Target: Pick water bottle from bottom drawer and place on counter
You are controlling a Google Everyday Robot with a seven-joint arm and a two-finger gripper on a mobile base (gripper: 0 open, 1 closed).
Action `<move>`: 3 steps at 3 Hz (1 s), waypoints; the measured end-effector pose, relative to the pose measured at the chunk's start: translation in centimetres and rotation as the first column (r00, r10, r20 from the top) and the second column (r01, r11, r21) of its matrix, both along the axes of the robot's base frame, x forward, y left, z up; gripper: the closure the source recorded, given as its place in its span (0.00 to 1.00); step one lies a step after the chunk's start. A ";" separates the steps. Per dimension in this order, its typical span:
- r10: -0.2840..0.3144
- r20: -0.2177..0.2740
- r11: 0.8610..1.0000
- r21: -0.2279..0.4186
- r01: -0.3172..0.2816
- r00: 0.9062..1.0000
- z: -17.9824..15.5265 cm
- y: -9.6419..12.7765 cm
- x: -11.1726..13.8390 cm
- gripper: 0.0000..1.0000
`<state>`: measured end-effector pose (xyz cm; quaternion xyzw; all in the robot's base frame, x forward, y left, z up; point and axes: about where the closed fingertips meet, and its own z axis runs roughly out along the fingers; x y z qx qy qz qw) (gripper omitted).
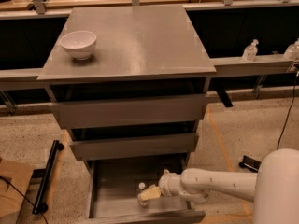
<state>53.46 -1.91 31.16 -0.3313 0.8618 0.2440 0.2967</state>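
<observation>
The bottom drawer (112,185) is pulled open below two upper grey drawers. The water bottle (141,187), small and clear with a white cap, stands upright near the drawer's front middle. My gripper (148,193) reaches into the drawer from the right on a white arm (210,185) and sits right against the bottle's right side, partly covering its body. The counter (140,36) is the grey cabinet top above, and a white bowl (78,44) stands at its left.
Two clear spray bottles (250,50) (293,49) stand on the ledge at the right. A black bar (46,176) and a cardboard piece (9,192) lie on the floor to the left. The two upper drawers (131,112) jut out slightly above the open one.
</observation>
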 end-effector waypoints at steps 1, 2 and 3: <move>-0.039 -0.024 0.998 0.040 0.040 0.999 -3.8 1.3 -0.3 0.00; -0.093 -0.055 0.989 0.114 0.099 0.994 -6.7 2.5 -0.2 0.00; -0.130 -0.095 0.970 0.195 0.146 0.987 -9.2 4.2 0.5 0.00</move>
